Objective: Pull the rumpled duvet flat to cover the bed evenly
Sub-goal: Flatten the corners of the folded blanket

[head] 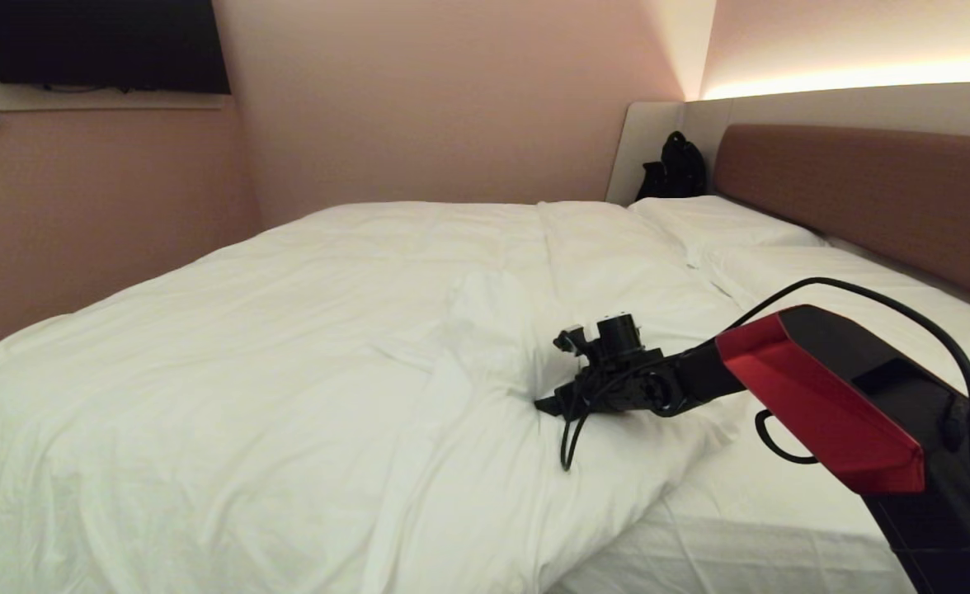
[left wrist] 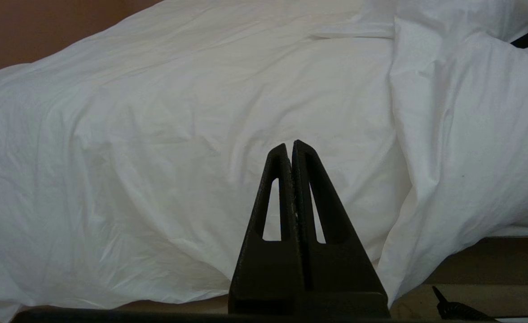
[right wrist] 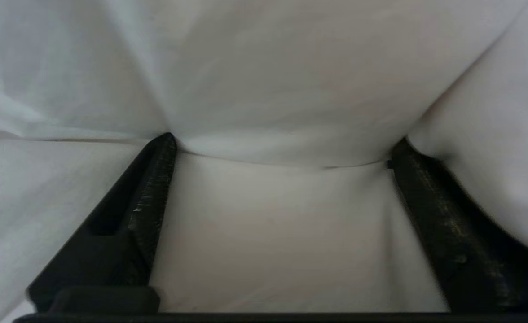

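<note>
White duvet fold btwn right gripper jaws (spread)

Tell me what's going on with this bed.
The robot is straightening the duvet on the bed. Its right hand is reaching across to a bunched fold near the duvet's turned-back edge, fingers open and pressed into the cloth, not yet closed on it. The left hand is shut and idle beside the bed. The duvet is rumpled, with bare sheet showing below the pillows.

Dim warm room, lit by a glowing strip above the headboard; right wrist view soft.
</note>
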Controlling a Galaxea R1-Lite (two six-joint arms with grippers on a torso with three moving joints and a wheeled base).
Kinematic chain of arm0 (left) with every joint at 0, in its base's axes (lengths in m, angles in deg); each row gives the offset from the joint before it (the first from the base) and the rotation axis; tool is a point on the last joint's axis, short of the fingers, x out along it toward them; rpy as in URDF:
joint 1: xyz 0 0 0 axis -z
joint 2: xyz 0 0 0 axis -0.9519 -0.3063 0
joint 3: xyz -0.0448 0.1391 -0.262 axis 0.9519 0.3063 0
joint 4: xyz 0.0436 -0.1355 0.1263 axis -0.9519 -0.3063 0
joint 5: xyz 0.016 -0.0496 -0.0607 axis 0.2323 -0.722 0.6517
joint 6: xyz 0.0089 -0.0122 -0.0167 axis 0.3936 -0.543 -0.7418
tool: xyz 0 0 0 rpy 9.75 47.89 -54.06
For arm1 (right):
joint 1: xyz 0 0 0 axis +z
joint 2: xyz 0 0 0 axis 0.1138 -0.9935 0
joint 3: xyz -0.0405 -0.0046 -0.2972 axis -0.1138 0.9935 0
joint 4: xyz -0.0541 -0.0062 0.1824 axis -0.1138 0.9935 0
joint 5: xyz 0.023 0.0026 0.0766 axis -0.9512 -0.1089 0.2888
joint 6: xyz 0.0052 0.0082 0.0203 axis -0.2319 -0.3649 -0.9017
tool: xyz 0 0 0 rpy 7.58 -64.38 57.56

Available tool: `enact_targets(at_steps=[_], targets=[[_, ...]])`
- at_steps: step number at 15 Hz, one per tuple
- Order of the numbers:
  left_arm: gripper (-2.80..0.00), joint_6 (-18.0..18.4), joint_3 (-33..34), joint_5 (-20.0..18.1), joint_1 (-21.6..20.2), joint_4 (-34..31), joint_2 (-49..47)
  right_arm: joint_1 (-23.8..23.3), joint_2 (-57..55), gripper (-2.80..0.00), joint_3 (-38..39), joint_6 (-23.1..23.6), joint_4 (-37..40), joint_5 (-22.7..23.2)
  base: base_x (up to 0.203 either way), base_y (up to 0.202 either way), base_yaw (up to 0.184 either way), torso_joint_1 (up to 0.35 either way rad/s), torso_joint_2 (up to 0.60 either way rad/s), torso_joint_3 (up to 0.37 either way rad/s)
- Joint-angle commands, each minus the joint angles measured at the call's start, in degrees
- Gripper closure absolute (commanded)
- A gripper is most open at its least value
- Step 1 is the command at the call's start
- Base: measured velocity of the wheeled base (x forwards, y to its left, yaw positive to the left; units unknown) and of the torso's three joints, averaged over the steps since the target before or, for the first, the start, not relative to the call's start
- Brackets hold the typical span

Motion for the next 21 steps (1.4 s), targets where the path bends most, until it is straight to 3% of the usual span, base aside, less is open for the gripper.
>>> enact_targets(at_steps=[1, 8, 11, 16, 21], targets=[[0.0, 0.04, 0.0, 0.0, -0.01, -0.02, 0.0, -0.1, -1.24, 0.0, -0.66, -0.03, 2.62, -0.08, 0.0, 0.0, 0.0, 0.0, 0.0, 0.0], [0.0, 0.04, 0.0, 0.0, -0.01, -0.02, 0.0, -0.1, 0.28, 0.0, 0.13, -1.35, 2.7, -0.03, 0.0, 0.0, 0.0, 0.0, 0.0, 0.0], [0.0, 0.04, 0.0, 0.0, -0.01, -0.02, 0.0, -0.41, 6.59, 0.0, 3.41, -3.79, 2.63, 0.17, 0.0, 0.0, 0.0, 0.0, 0.0, 0.0], [0.0, 0.04, 0.0, 0.0, -0.01, -0.02, 0.0, -0.73, 20.22, 0.0, 12.55, -4.43, 2.35, 0.69, 0.0, 0.0, 0.0, 0.0, 0.0, 0.0], [0.0, 0.04, 0.0, 0.0, -0.01, -0.02, 0.0, -1.03, 39.14, 0.0, 29.75, -4.57, 2.13, 0.81, 0.0, 0.0, 0.0, 0.0, 0.0, 0.0]])
